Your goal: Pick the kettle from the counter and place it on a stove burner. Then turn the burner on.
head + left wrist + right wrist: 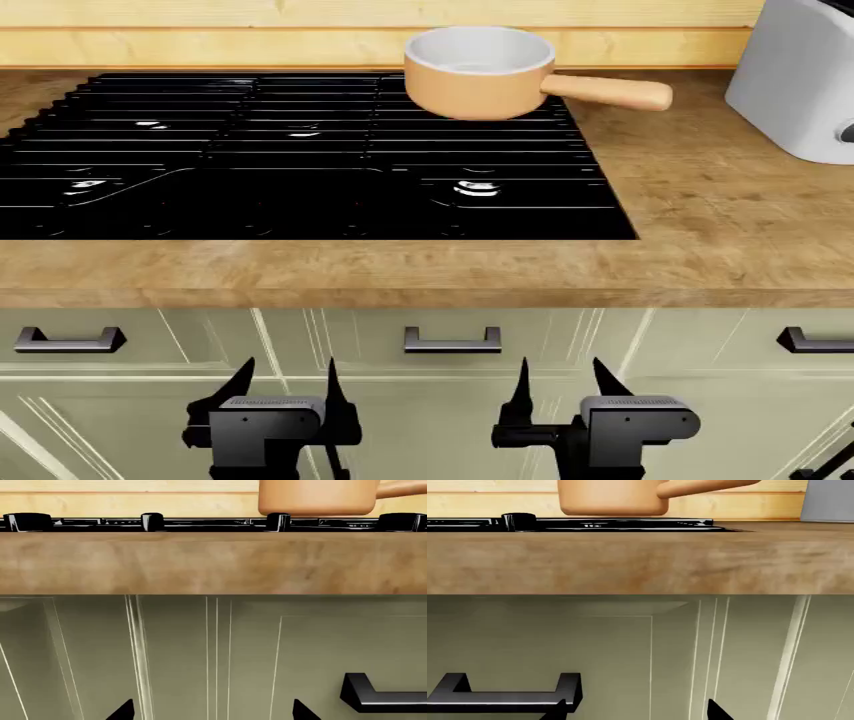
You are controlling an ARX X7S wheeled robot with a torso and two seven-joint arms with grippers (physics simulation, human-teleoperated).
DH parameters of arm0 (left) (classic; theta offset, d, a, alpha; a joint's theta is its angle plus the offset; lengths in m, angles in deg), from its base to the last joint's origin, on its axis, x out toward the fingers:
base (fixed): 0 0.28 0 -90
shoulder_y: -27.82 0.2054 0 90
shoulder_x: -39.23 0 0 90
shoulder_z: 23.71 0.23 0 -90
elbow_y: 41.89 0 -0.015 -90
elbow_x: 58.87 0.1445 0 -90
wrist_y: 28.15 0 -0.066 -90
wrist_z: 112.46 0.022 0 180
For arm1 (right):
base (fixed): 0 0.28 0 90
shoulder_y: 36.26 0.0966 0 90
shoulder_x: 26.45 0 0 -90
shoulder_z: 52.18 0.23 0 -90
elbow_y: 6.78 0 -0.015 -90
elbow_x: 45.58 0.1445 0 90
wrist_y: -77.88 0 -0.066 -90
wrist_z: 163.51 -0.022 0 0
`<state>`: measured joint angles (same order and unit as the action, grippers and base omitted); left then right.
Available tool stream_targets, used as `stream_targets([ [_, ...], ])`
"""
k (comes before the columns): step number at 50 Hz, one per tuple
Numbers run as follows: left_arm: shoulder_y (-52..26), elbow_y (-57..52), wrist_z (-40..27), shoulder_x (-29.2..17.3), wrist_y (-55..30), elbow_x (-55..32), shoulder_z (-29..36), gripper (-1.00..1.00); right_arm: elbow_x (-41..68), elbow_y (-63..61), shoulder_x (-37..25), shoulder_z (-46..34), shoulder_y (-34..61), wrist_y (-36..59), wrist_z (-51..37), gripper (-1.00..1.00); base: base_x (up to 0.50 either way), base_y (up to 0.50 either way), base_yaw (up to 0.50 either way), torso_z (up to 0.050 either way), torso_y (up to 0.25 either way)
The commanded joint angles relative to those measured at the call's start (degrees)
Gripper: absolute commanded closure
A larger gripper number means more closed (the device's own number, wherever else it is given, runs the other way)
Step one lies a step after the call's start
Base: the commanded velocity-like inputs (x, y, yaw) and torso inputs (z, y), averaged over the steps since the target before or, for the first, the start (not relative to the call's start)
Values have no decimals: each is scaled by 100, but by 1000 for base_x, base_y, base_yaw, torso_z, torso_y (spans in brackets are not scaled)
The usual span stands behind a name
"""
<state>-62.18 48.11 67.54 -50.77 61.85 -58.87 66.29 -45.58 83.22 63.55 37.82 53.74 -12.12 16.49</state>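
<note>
Left gripper point(287, 385) and right gripper point(561, 385) both with jaws spread and holding nothing, low before the pale green drawers point(454, 340), brown wood-grain counter point(694, 230) above, tan long-handled saucepan point(481, 72) on glossy black cooktop point(267, 160), kettle outside every view.

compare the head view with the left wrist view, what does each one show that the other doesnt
Only the head view shows the left hand and right hand together, both open and low in front of the drawers, the grey appliance at the right, and the cooktop from above. Only the left wrist view shows the stove's raised front parts edge-on. Both show the tan saucepan at the cooktop's back, the wooden counter, and a dark drawer handle. Neither shows a kettle.
</note>
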Motion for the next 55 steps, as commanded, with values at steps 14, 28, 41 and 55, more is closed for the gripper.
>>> stream_targets([
  [14, -27, 99, -339, -298, 72, -259, 356, -100, 239, 25, -290, -365, 23, 16, -414, -100, 0, 28, 0, 0, 0],
  [28, -56, 133, -471, -413, 67, -377, 493, -100, 385, 25, -402, -485, 21, -36, -557, -100, 0, 499, 0, 0, 0],
  [41, -69, 110, -551, -491, 29, -517, 570, -100, 466, 33, -488, -580, 31, -56, -666, -100, 0, 500, 0, 0, 0],
  [55, -73, 125, -657, -576, 65, -592, 683, -100, 549, 32, -578, -682, 34, -68, -770, -100, 0, 500, 0, 0, 0],
])
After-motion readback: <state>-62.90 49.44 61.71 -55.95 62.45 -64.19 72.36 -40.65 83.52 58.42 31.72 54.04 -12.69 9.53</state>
